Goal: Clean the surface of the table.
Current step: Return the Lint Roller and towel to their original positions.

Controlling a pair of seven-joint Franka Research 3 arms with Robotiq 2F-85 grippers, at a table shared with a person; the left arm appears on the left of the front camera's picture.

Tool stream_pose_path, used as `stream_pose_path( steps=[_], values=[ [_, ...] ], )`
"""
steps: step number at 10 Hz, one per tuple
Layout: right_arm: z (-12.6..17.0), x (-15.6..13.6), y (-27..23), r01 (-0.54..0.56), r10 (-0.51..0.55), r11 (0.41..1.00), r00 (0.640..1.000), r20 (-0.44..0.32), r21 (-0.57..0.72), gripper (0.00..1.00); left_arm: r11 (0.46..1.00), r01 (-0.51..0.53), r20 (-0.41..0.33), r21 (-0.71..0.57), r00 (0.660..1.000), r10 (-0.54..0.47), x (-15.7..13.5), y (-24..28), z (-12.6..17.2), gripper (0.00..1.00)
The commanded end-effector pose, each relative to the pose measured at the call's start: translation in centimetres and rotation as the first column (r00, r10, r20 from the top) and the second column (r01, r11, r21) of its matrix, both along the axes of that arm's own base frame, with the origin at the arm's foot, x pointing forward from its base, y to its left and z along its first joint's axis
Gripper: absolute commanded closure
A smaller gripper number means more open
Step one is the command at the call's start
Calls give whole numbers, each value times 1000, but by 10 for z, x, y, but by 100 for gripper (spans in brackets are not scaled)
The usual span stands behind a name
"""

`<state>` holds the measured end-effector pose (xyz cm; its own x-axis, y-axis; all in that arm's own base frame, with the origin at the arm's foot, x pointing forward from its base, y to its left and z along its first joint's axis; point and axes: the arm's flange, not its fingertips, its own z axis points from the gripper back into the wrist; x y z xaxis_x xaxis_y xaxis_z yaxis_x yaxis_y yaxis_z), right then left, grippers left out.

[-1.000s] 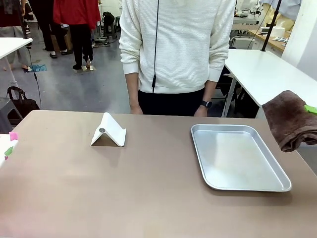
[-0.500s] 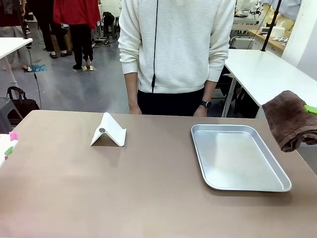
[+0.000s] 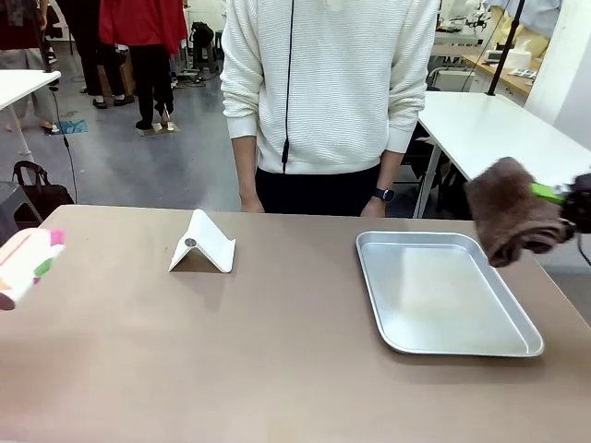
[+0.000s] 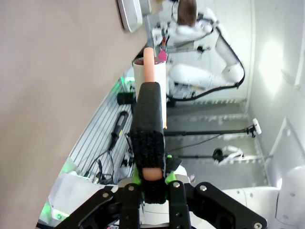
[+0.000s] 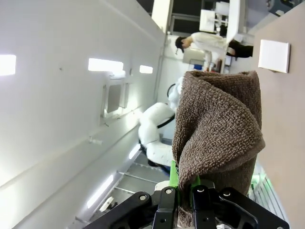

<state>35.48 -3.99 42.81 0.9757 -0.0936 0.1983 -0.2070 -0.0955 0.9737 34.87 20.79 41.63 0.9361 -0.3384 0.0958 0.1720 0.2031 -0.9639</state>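
Both arms have moved in toward the table (image 3: 277, 369)
Right gripper (image 5: 183, 183) clamps a brown cloth (image 3: 512, 208) just beyond the tray (image 3: 443, 291); left gripper (image 4: 152, 176) grips a lint roller

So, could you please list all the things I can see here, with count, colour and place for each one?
table: one, taupe-brown, spans the foreground.
metal tray: one, silver, on the table's right part, nothing in it.
white stand: one, white, folded like a tent, on the table left of centre, near the far edge.
white-topped tables: two, white, beyond the brown table, at far right and far left.
brown cloth: one, dark brown, in the air over the tray's far right corner.
lint roller: one, white with a peach frame, blurred, in the air at the left edge.
person: one, white sweater, standing at the far side.
left gripper: jaws shut on the lint roller's handle.
right gripper: jaws shut on the brown cloth.
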Motion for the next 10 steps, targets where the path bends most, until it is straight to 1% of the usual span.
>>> stream_pose_path(
  steps=[1, 2, 3, 4, 5, 6, 7, 9, 10],
  values=[
    [16, 27, 60, 11, -12, 998, 1000, -18, -61, 91, 990, 101, -17, 101, 995, -100, 23, -66, 20, 80],
    [16, 38, 88, -2, 0, 996, 1000, -23, -91, 91, 986, 74, -23, 146, 997, -72, 34, -94, 28, 80],
    [13, 48, 109, 21, -25, 993, 999, -30, -115, 91, 991, 27, -12, 133, 1000, -26, 41, -123, 39, 80],
    [5, 63, 143, 33, -40, 986, 998, -40, -163, 91, 989, -146, 11, 37, 989, 146, 49, -158, 55, 80],
    [-5, 72, 171, 27, -38, 977, 998, -48, -211, 91, 961, -274, 56, 37, 961, 272, 57, -179, 63, 80],
    [-17, 80, 198, -29, 10, 971, 997, -80, -235, 91, 927, -370, 109, 65, 926, 362, 67, -196, 67, 80],
    [-32, 91, 225, -41, 14, 958, 995, -99, -283, 91, 898, -426, 127, 106, 902, 413, 82, -211, 68, 80],
    [-60, 108, 255, -68, 23, 934, 991, -129, -351, 91, 897, -394, 137, 201, 918, 373, 109, -230, 60, 80],
    [-76, 116, 264, -76, 17, 915, 988, -152, -396, 91, 879, -413, 146, 240, 910, 388, 120, -239, 53, 80]
  ],
)
